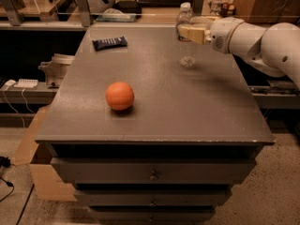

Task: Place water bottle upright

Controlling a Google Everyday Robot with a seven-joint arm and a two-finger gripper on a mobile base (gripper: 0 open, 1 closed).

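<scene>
The tan two-finger gripper [189, 32], on the white arm [248, 36] that reaches in from the right, sits toward 1 o'clock over the dark grey tabletop [187, 107]. Its fingers are closed around the upper body of the small clear ribbed plastic water bottle [187, 54]. The bottle stands upright, white cap on top, base down at the table surface; whether the base rests on the surface cannot be told. Toward 8 o'clock from the bottle, well apart, lies a round orange ball [120, 95]. A dark blue candy bar wrapper [109, 42] lies flat toward 9 o'clock from the gripper, near the table's far left corner.
</scene>
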